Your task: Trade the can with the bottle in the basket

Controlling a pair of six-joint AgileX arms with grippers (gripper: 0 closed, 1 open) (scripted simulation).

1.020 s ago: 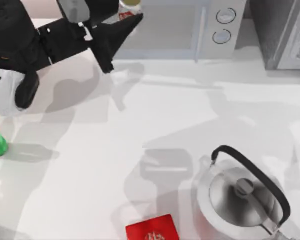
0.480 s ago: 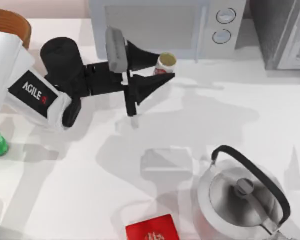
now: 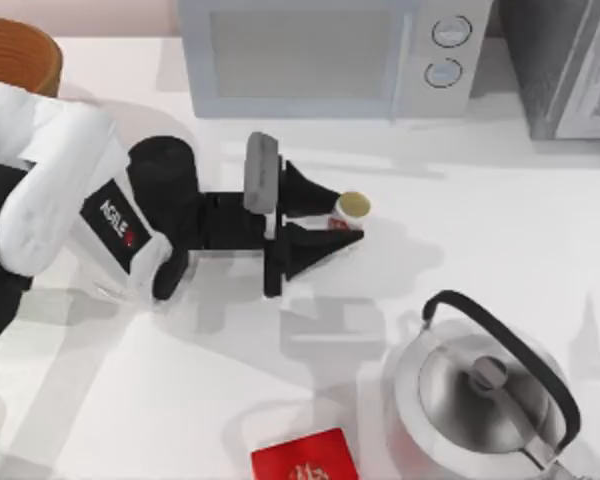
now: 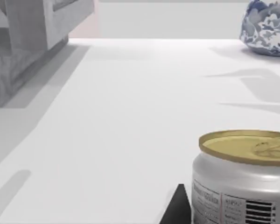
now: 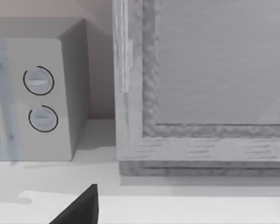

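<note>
Left gripper [image 3: 348,222] clamped on the can [image 3: 348,212], one dark finger on each side of it, out over the middle of the counter [image 3: 500,220]. Can upright, gold top facing up, red label just visible between the fingers; whether it touches the counter or hangs just above, cannot tell. From the left wrist view, can [image 4: 242,179] close up with its gold lid and printed side, one black fingertip [image 4: 177,207] just beside it. Behind the gripper, black wrist and white arm running back toward the left side of the counter. Basket [image 3: 20,55] at the far left corner, well apart from the can. Microwave [image 3: 325,55] along the back edge, beyond the can. Kettle [image 3: 485,395] toward the near right, red box [image 3: 305,458] at the near edge beside it. Blue and white vase [image 4: 266,25] far off in the left wrist view. Right wrist view facing the microwave [image 5: 37,93] and a grey cabinet [image 5: 200,84], one dark fingertip [image 5: 79,207] of the right gripper at the edge, its state cannot tell.
</note>
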